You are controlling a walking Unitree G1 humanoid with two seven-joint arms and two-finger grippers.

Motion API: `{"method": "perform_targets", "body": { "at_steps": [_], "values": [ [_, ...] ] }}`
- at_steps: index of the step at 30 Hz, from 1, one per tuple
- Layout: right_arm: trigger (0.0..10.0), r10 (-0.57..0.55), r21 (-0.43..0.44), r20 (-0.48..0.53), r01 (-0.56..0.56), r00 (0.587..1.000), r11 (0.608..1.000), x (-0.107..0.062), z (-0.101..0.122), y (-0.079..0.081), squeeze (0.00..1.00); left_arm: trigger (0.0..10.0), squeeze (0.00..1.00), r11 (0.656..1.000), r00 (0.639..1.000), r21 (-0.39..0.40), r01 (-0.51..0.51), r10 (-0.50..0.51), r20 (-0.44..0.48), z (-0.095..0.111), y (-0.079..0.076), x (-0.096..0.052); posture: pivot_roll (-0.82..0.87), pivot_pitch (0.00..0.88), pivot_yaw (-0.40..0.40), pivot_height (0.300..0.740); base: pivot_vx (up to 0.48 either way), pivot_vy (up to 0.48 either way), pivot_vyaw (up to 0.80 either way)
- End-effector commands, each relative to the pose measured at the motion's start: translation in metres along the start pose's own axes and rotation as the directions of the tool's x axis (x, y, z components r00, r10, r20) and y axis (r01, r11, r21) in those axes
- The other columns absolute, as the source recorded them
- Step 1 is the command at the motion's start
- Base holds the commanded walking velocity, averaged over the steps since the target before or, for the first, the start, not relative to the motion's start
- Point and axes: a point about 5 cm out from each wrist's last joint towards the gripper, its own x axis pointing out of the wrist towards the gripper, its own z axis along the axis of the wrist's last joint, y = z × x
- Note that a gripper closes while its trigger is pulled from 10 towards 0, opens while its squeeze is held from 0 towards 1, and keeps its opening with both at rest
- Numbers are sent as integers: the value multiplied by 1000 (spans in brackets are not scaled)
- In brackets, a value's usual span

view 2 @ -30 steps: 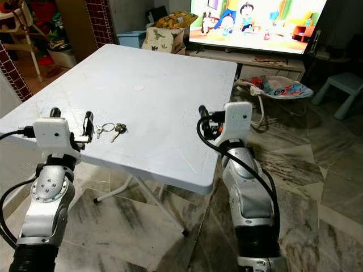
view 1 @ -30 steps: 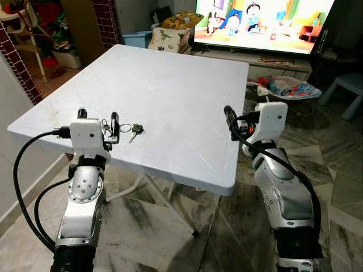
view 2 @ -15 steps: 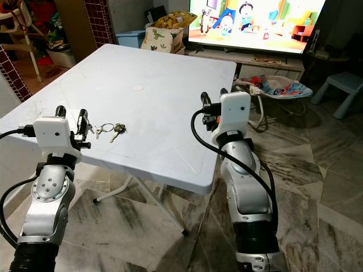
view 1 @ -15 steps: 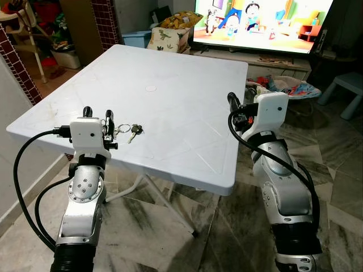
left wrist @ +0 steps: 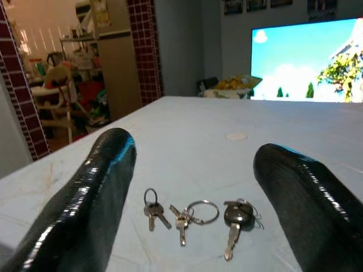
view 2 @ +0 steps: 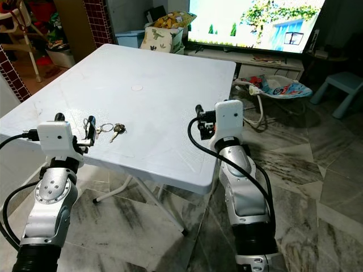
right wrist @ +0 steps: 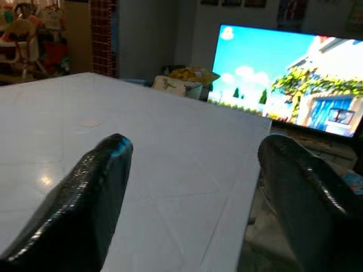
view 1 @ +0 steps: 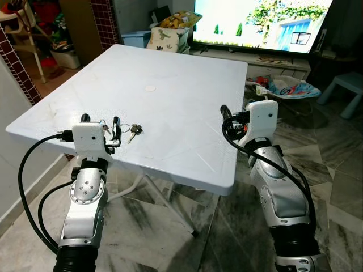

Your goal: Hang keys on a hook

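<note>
Left eye view – keys: your keys (view 1: 129, 130) lie flat on the white table (view 1: 170, 85), close to its near edge on your left side.
Left eye view – left gripper: your left gripper (view 1: 100, 122) is raised well above the table edge right behind the keys, fingers spread, holding nothing.
Left eye view – right gripper: your right gripper (view 1: 226, 116) is raised at the table's right edge, well apart from the keys.
Left eye view – room: a lit TV (view 1: 261, 22) stands beyond the far end of the table, on a low white cabinet.
Right eye view – same layout: the keys lie just ahead of your left gripper's black fingers (view 2: 89, 126); your right arm stands beside the table's right edge.
Left wrist view – keys: you see the bunch spread in a row on the tabletop, a ring in the middle, one black-headed key (left wrist: 235, 220) at one end.
Left wrist view – jaws: wide open, both fingers clear of the keys, which lie in the gap ahead.
Right wrist view – jaws: your two fingers (right wrist: 85, 192) are wide apart with bare tabletop between them; nothing gripped.
</note>
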Motion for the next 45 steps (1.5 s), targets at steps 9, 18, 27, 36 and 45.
{"method": "perform_targets", "body": {
  "at_steps": [9, 18, 27, 36, 45],
  "values": [
    [10000, 94, 133, -24, -90, 995, 987, -5, -5, 13, 1000, 10000, 1000, 999, 997, -37, -8, 6, -71, -9, 0, -6, 17, 0, 5, 740, 0, 0, 0],
    [10000, 128, 153, -28, -123, 991, 981, -3, -7, 22, 1000, 10000, 1000, 998, 995, -67, 16, -22, -99, -11, -3, -6, 36, 0, 5, 740, 0, 0, 0],
    [10000, 151, 149, -8, -148, 989, 978, 6, -1, 21, 1000, 10000, 1000, 998, 997, -55, 23, -27, -72, -4, -4, 3, 29, 0, 5, 740, 0, 0, 0],
    [10000, 94, 129, -14, -92, 995, 987, 17, 2, 6, 0, 10000, 1000, 1000, 998, -9, -25, 24, -53, 1, 7, 17, 48, 0, 6, 740, 0, 0, 0],
    [10000, 114, 157, -22, -109, 993, 981, 21, -3, 14, 0, 10000, 0, 999, 998, 26, -43, 44, -40, 5, 13, 15, 83, 0, -27, 740, 0, 0, 0]
  ]
}}
